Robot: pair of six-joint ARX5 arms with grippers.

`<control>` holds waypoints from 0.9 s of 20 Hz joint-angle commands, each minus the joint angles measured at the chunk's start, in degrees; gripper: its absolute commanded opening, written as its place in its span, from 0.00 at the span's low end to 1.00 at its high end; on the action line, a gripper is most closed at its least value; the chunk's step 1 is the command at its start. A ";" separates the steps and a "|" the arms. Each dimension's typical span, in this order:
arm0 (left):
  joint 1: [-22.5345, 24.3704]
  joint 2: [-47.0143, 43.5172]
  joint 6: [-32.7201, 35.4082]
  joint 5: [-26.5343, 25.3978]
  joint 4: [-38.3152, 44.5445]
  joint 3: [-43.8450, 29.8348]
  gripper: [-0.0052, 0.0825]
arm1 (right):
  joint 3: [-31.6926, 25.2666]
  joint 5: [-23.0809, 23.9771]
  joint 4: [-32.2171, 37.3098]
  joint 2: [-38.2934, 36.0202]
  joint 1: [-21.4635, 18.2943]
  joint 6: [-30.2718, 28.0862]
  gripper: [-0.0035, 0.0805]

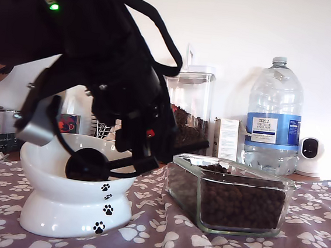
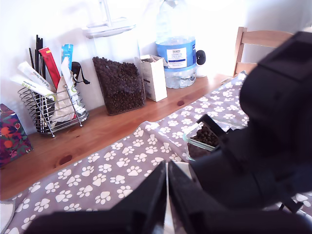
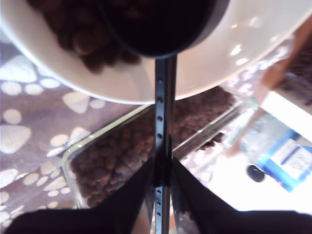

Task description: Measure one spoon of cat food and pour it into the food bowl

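We have my second gripper (image 3: 163, 183) clamped on the thin handle of the spoon (image 3: 163, 97), its cup turned over inside the food bowl (image 1: 73, 203), which stands at the lower left of the exterior view on the paw-print cloth of the tabletop (image 1: 160, 241). In the second wrist view some cat food (image 3: 80, 41) already lies in the bowl under the cup. My first gripper (image 2: 167, 195) shows its jaws together with nothing visible between them, pointing away over the cloth.

Our worries from here, as we judge them: the handle is long and narrow, so it may twist in the grip as we lift, flicking leftover pellets onto the cloth. The cup sits close to the tilted rim; a careless withdrawal could catch it and rock the bowl on its pedestal. The glass dish (image 1: 229, 194) of kibble stands just beside the bowl toward the exterior view's right, within reach of a swinging arm.
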 commanded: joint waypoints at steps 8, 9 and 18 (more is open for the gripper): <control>0.11 0.04 0.04 0.04 0.48 -0.68 0.04 | 5.64 -13.59 -2.16 -2.21 -5.14 6.69 0.03; 0.11 0.09 0.04 0.04 0.48 -0.68 0.04 | 6.45 -15.23 -2.78 -2.21 -5.51 6.75 0.03; 0.11 0.15 0.09 0.04 0.39 -0.68 0.04 | 11.85 -52.98 -9.29 -2.36 -15.43 16.70 0.03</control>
